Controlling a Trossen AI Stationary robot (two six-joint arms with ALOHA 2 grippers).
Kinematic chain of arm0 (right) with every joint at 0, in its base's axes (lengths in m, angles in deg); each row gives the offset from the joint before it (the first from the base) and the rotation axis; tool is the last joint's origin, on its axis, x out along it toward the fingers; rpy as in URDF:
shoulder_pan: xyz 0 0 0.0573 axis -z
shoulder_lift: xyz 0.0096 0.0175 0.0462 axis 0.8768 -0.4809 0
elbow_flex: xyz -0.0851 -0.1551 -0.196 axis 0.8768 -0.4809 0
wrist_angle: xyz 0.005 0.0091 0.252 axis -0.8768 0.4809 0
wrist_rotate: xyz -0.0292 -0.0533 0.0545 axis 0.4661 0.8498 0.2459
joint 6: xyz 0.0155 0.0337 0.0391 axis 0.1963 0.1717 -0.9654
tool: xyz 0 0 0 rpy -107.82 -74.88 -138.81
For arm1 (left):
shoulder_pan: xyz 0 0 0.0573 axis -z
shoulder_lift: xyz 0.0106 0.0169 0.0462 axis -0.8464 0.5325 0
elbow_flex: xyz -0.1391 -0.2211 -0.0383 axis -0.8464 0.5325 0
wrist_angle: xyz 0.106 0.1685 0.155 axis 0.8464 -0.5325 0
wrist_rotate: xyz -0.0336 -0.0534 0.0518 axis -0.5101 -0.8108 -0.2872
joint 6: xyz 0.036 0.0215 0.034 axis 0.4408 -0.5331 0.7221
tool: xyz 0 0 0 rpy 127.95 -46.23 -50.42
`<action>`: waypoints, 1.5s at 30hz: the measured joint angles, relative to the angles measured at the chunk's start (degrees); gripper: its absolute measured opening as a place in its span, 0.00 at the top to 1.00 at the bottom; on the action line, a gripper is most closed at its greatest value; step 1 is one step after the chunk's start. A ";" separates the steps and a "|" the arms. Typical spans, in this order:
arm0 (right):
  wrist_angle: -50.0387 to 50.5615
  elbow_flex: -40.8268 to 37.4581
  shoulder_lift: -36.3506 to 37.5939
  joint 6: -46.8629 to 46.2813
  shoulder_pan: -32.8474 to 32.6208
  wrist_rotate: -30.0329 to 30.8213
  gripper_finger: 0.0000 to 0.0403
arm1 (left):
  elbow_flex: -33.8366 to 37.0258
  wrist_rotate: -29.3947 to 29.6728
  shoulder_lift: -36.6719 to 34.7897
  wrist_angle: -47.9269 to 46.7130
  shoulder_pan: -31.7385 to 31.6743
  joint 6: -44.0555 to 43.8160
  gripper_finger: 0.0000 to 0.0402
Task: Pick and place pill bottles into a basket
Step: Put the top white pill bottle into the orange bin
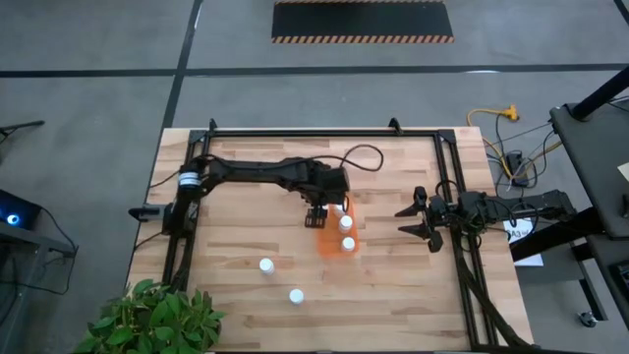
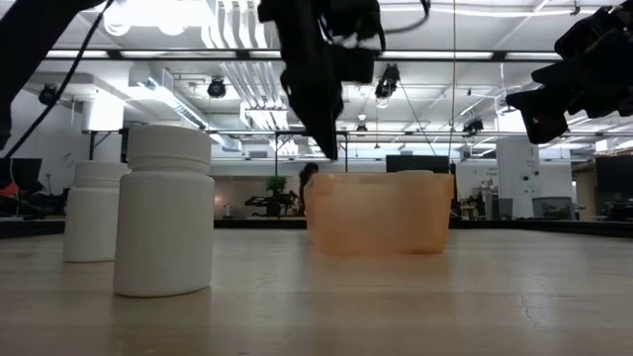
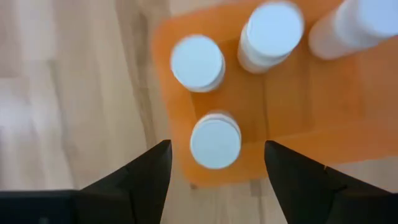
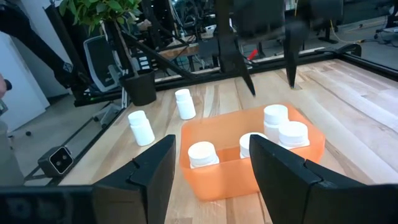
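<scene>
The orange basket [image 1: 328, 246] stands mid-table. Several white pill bottles stand upright in it on its floor; the nearest one [image 3: 215, 140] shows between my left fingers in the left wrist view, and others [image 3: 198, 62] [image 3: 270, 34] stand beyond it. My left gripper [image 1: 316, 218] hangs open above the basket's left end [image 4: 267, 81], pointing steeply down and touching nothing. Two more bottles [image 1: 266, 265] [image 1: 296, 295] stand on the table nearer the front. My right gripper [image 1: 409, 221] waits open at the right, level and clear of the basket.
A potted plant [image 1: 147, 320] overhangs the table's near left corner. Black frame rails [image 1: 324, 133] run along the far edge and both sides. Bare wood lies between the basket and the two loose bottles [image 4: 141, 127] [image 4: 184, 103].
</scene>
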 joint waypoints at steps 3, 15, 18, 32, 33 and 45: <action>0.01 0.00 0.00 0.00 0.01 0.00 0.52 | 0.00 -0.52 -2.96 0.03 0.00 -0.79 0.41; 0.01 0.00 0.02 0.00 0.00 0.01 0.52 | 0.77 -11.47 -14.32 -2.35 2.08 0.44 0.40; -0.01 0.00 0.00 0.00 0.02 0.02 0.52 | 3.20 -11.47 -18.00 -4.10 3.20 0.82 0.40; 0.02 0.00 0.02 0.00 0.01 0.03 0.52 | 27.10 -10.63 -38.07 0.85 13.78 -10.24 0.40; 0.01 0.00 0.00 0.00 0.00 0.02 0.52 | 28.30 -10.31 -38.70 1.70 14.87 -11.41 0.40; -0.01 0.00 0.02 0.00 0.01 0.06 0.52 | 36.13 -7.33 -37.17 4.29 25.27 -16.22 0.40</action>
